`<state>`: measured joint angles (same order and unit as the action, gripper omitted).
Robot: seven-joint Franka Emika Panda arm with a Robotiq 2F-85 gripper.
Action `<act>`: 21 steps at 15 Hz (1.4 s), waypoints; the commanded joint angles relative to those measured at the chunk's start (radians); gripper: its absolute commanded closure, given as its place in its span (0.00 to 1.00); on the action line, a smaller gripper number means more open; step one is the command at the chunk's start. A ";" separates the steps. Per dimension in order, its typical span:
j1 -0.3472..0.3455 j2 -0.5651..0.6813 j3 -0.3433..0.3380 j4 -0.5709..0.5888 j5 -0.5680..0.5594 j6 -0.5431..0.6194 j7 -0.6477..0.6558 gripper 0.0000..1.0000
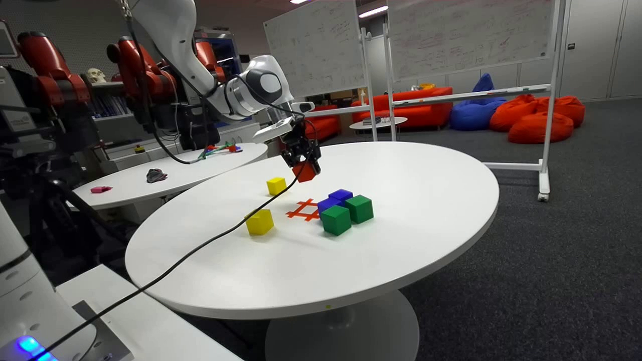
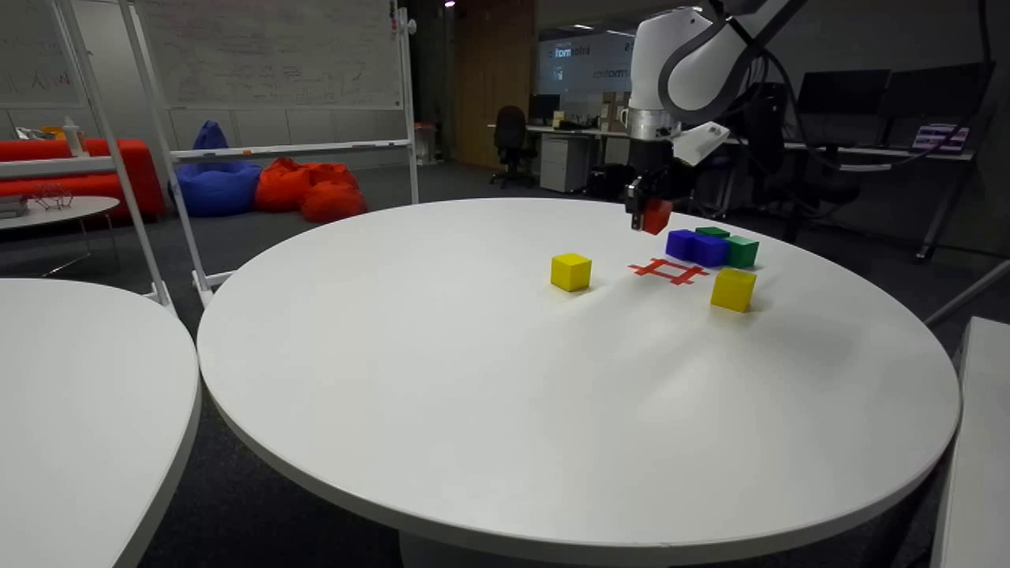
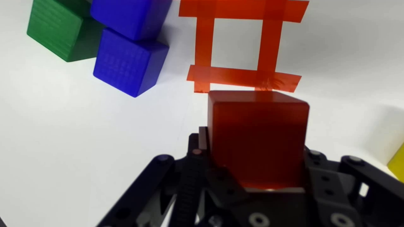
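A smooth-faced red cube with rounded edges (image 3: 258, 138) was clamped at two opposite sides and suspended, below and right of centre in the wrist view. The cube (image 1: 308, 173) appeared near mid-frame in an exterior view.

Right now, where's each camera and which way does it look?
An exterior view: by the robot's base, facing across the table; base, arm, gripper show.
An exterior view: beside the table, facing an office chair; arm, gripper show.
Wrist view: on the arm, facing down at red tape; fingers hold a red cube.
Both exterior views share yellow cubes.
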<state>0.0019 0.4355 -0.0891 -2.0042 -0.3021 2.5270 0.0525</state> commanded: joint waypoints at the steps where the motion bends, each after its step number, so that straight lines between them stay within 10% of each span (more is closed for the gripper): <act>1: 0.002 0.008 -0.005 0.018 -0.007 -0.009 -0.041 0.69; 21: 0.019 0.049 -0.074 -0.115 -0.092 0.082 0.016 0.69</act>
<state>0.0027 0.4932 -0.1392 -2.0824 -0.3642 2.5624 0.0467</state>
